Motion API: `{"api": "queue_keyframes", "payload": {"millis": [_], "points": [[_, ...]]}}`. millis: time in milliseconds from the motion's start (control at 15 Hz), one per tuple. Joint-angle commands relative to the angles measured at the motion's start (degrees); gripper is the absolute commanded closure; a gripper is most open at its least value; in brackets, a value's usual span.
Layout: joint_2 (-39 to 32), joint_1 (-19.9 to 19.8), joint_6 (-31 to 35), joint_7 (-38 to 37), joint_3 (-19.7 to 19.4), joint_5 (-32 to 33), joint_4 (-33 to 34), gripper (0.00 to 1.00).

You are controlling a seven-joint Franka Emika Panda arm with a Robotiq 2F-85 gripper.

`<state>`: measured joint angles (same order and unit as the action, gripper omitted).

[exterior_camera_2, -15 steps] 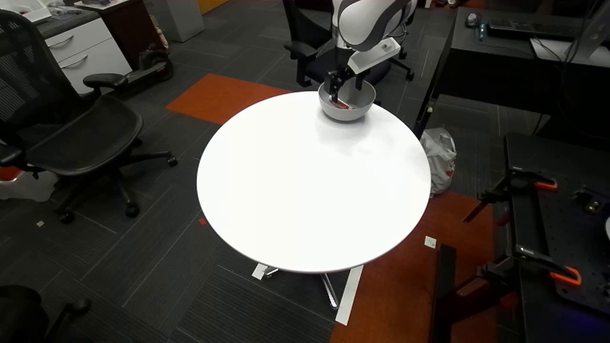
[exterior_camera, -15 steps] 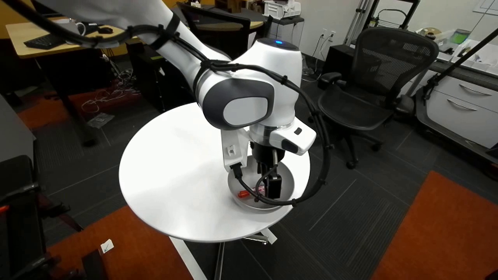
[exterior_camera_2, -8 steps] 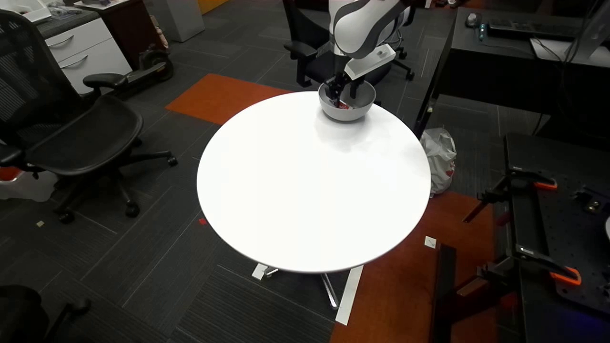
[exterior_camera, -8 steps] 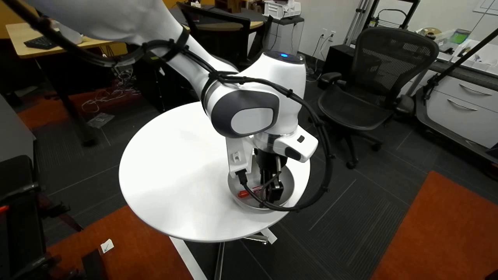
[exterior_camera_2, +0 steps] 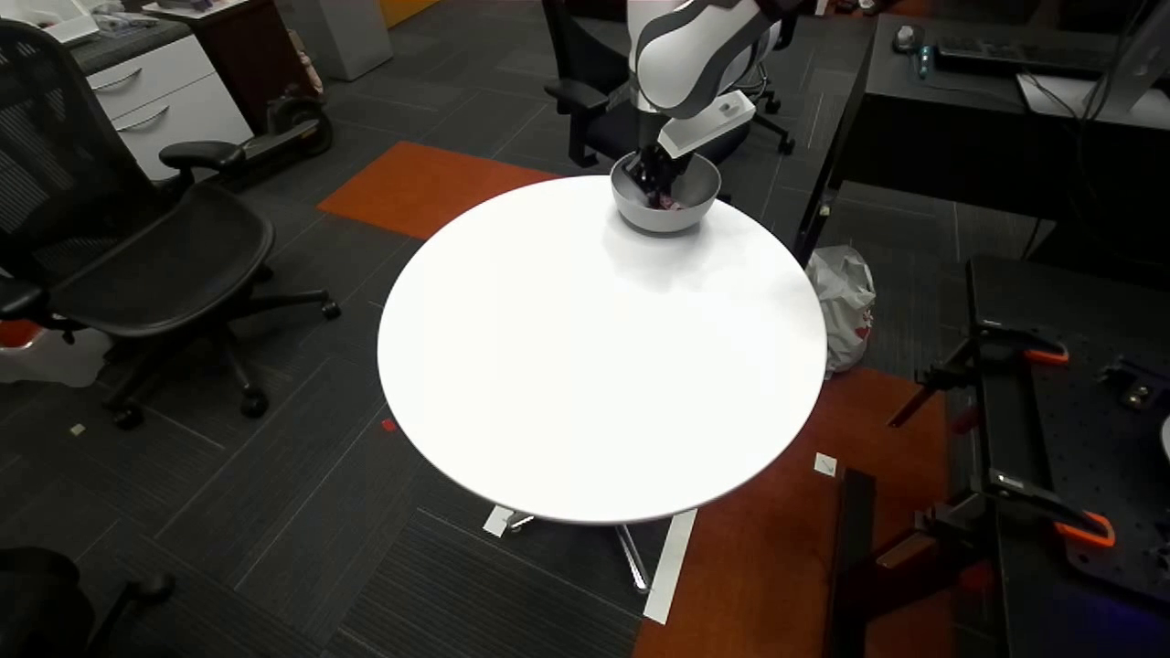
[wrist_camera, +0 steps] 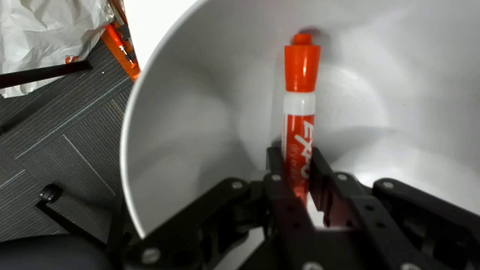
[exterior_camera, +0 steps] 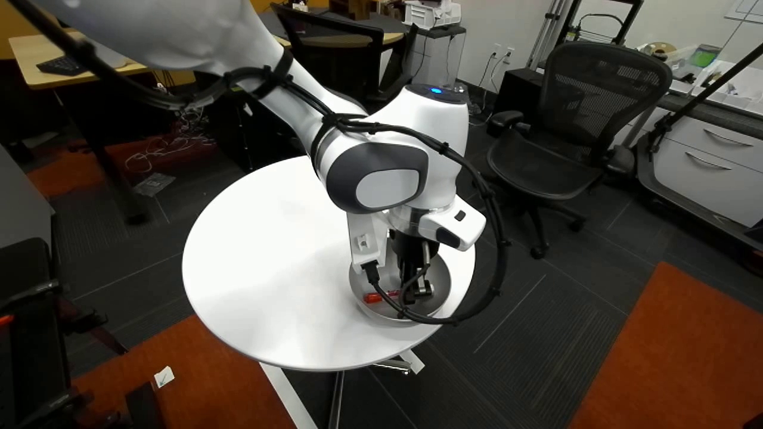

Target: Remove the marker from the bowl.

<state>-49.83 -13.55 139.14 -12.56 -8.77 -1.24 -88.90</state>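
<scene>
The largest item noted, in both exterior views, was a round white table point(exterior_camera_2: 585, 366), standing on dark carpet point(exterior_camera_2: 302, 439). A black mesh chair point(exterior_camera: 554, 173) stood near it. The white and grey robot arm point(exterior_camera: 381, 161) reached over the table, its wrist directed downward, black cable point(exterior_camera: 489, 193) strapped along its length. A crumpled white plastic bag point(exterior_camera_2: 841, 306) sat just beside the table, partly hidden by the edge. The bowl point(exterior_camera_2: 654, 219), grey and upright, rested on the table near its edge. The gripper point(wrist_camera: 295, 155) pointed down into the bowl. In the wrist view its fingers point(wrist_camera: 276, 165) were drawn in to the width of the marker point(wrist_camera: 300, 118), one touching each side of the printed barrel, and had hold of it. The marker was inside the bowl, its red cap point(wrist_camera: 302, 67) projecting beyond the fingers and its rear end obscured between them. Contact between marker and bowl could not be determined. Next to the cap ran a white band point(wrist_camera: 299, 103), then white EXPO lettering point(wrist_camera: 303, 144) on red.
</scene>
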Motion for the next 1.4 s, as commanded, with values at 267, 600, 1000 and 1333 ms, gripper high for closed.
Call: {"api": "queue_keyframes", "payload": {"millis": [267, 600, 1000, 1333], "points": [[11.17, 1.88, 0.56, -0.27, -0.63, -1.97, -7.94, 0.95], [22.31, 4.21, -1.50, -3.32, -1.80, -0.89, -15.85, 0.95], [35.58, 9.17, 1.52, -10.70, -2.10, 1.02, -31.96, 0.95], [41.30, 12.56, 4.80, -16.97, -0.48, 1.20, -43.87, 0.95]]}}
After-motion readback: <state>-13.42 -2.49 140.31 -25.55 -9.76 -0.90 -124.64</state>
